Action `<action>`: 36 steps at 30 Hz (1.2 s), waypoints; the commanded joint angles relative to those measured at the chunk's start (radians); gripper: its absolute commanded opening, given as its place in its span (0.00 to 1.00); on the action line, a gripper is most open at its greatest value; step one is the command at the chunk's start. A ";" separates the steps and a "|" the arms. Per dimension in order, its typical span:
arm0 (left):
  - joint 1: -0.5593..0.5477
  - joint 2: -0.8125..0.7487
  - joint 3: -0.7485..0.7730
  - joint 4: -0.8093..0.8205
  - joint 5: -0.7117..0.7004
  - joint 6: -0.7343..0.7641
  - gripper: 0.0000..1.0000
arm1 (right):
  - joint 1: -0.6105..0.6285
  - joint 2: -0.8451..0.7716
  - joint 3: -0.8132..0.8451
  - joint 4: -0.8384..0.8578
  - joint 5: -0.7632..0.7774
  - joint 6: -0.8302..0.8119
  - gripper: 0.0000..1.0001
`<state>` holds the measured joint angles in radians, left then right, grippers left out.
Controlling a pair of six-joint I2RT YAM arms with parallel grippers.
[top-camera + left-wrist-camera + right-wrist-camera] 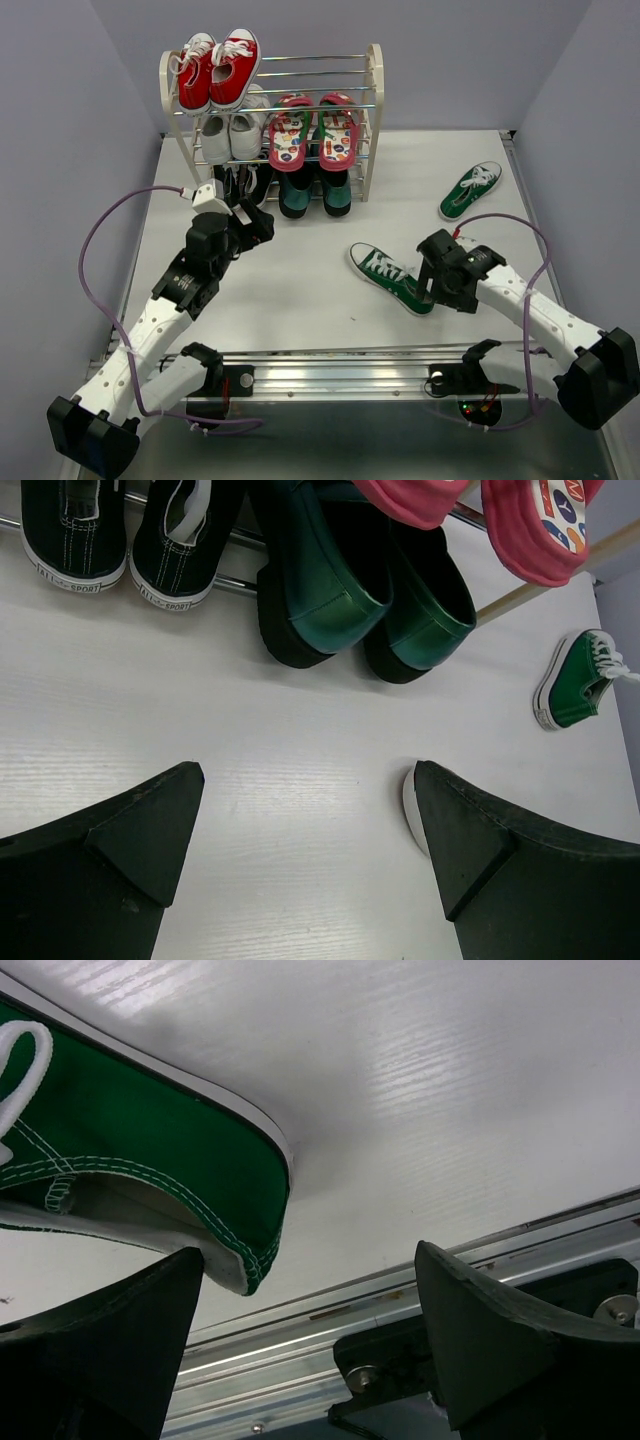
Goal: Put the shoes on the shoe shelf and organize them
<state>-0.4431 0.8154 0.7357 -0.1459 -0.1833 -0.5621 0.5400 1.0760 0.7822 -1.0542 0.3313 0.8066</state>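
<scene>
The shoe shelf (374, 95) stands at the back. Red flip-flops (312, 132) rest on its middle tier, and dark teal slip-ons (313, 192) sit at the bottom right. One green sneaker (390, 278) lies on the table in front, and its mate (470, 190) lies to the right of the shelf. My right gripper (433, 290) is open at the near sneaker's heel (150, 1170), with its left finger (120, 1340) touching the heel collar. My left gripper (260, 222) hangs open over bare table (300, 810), facing the teal slip-ons (365, 600).
Red sneakers (218, 70) sit on the top tier, white sneakers (232, 135) on the middle left and black sneakers (110, 540) at the bottom left. A metal rail (400, 1300) runs along the table's near edge, just to the near side of my right gripper.
</scene>
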 commanded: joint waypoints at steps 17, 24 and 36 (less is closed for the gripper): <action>-0.002 -0.005 0.002 0.052 -0.002 0.010 0.99 | 0.006 0.093 -0.058 0.141 0.040 0.039 0.46; 0.000 0.004 0.004 0.057 0.001 0.010 0.99 | 0.006 0.105 -0.035 0.095 0.092 0.045 0.58; -0.002 0.019 0.010 0.058 -0.007 0.024 0.99 | 0.006 0.016 -0.008 0.177 -0.130 -0.079 0.01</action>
<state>-0.4431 0.8349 0.7353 -0.1352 -0.1841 -0.5579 0.5446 1.1664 0.7376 -0.9035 0.2829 0.8074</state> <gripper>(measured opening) 0.986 0.062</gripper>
